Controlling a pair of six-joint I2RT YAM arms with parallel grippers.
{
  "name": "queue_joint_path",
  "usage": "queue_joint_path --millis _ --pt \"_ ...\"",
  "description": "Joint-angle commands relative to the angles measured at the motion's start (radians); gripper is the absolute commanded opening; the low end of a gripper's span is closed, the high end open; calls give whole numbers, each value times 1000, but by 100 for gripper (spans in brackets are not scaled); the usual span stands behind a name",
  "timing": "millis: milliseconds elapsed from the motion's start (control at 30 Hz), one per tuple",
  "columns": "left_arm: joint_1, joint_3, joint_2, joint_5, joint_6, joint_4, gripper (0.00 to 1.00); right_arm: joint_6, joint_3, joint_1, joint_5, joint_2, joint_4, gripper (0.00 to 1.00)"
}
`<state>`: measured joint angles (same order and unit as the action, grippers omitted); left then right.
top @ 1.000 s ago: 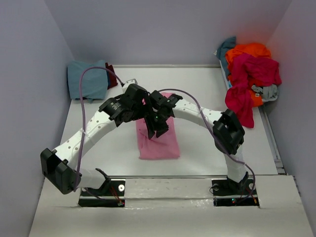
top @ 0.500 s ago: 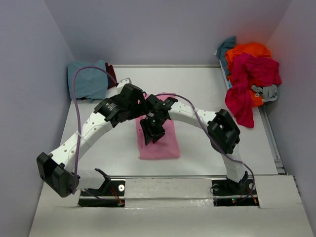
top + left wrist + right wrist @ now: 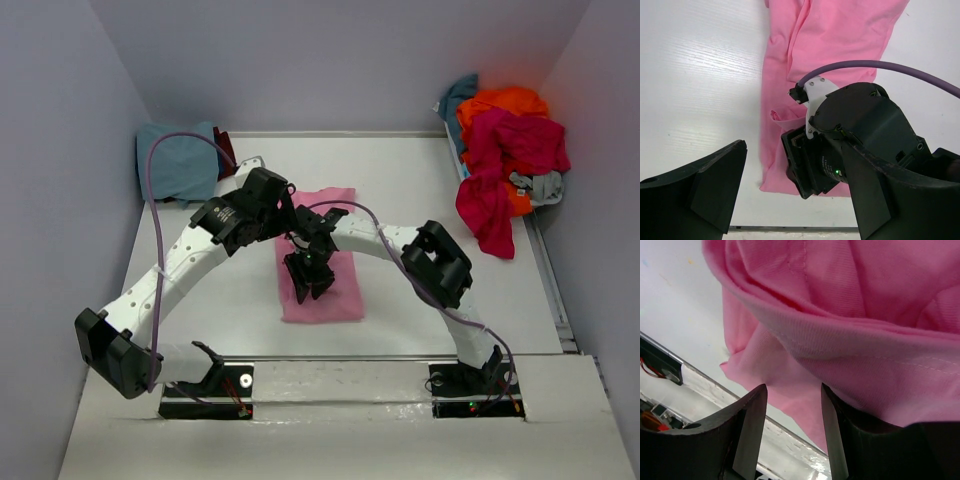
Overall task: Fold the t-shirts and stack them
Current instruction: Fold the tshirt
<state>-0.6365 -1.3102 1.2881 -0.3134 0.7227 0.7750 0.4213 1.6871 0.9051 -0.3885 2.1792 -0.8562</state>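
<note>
The pink t-shirt point(image 3: 322, 262) is lying as a long folded strip mid-table, likely narrowed for its next fold. The right gripper point(image 3: 307, 281) is hovering low over its near half, jaws spread with soft, creased knit lying beneath them; the left gripper point(image 3: 790, 200) is standing spread above. Unfolded shirts point(image 3: 510, 150) are lying heaped far right, a blue shirt point(image 3: 178, 160) far left.

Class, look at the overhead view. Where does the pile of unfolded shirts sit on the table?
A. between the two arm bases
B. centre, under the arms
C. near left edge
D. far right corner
D: the heap of shirts in orange, crimson and grey is bunched at the table's far right corner, while only the pink shirt lies in the centre.
</note>
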Motion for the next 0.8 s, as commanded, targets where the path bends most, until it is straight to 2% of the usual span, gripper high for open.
queue_joint_path --millis 0,167,267,567,767 --pt "6 -40 -4 -13 26 -160 90 31 16 57 143 -21 -17 53" --pt "6 -15 7 14 21 -138 90 72 23 57 264 -68 -46 53" --pt "6 -1 27 19 27 -62 89 89 37 57 321 -82 -63 53" --pt "6 276 -73 157 98 -22 89 108 16 57 295 -171 29 53" --pt "6 347 -92 209 119 -28 89 88 42 57 315 -223 74 54"
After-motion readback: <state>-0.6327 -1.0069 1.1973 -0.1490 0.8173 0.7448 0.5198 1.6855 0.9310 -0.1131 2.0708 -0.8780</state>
